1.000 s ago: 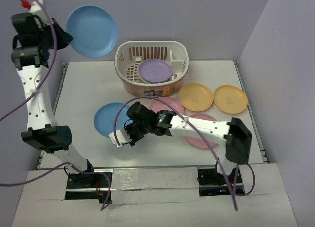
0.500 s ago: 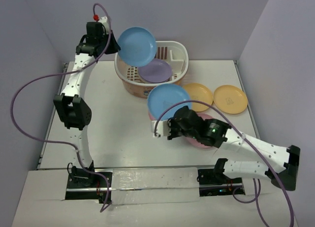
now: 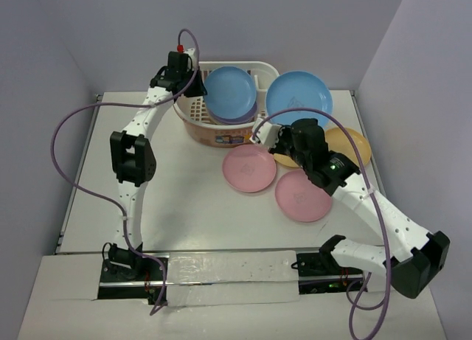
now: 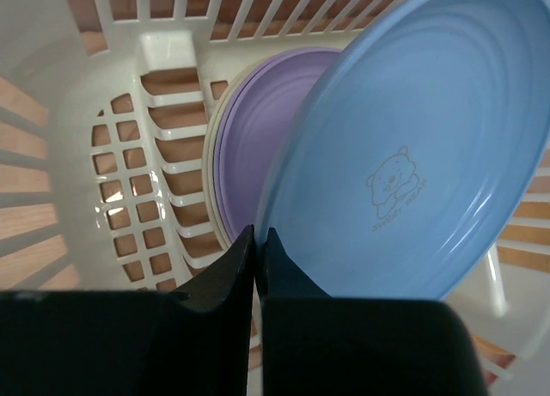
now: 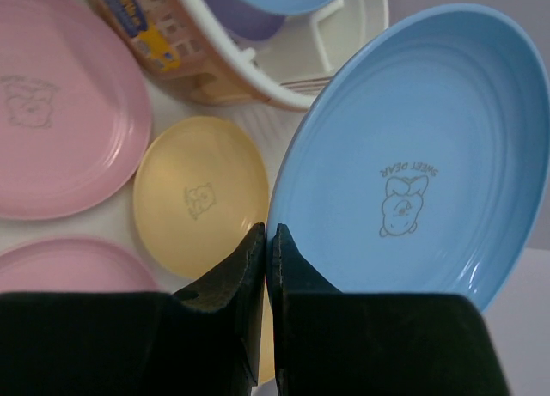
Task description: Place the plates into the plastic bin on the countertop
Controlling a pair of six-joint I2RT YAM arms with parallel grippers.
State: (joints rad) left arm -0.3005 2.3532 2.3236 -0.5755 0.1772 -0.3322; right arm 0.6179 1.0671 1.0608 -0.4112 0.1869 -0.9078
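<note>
The plastic bin [image 3: 221,136] stands at the back of the countertop [image 3: 177,200] with a lilac plate [image 4: 258,147] leaning inside it. My left gripper [image 4: 258,233] is shut on the rim of a blue plate [image 4: 412,155], held tilted inside the bin [image 4: 163,155] just above the lilac one. From above, this plate [image 3: 230,91] covers the bin's middle. My right gripper [image 5: 266,231] is shut on a second blue plate [image 5: 412,155], held in the air [image 3: 299,98] just right of the bin.
Two pink plates [image 3: 249,168] [image 3: 302,195] lie flat in front of the bin. One yellow plate [image 5: 202,194] lies under my right wrist and another [image 3: 350,144] shows further right. Lilac walls close in the back and both sides.
My left arm swung from the back left to the bin, carrying its blue plate. My right arm lifted the other blue plate off the table and carried it to the bin's right.
</note>
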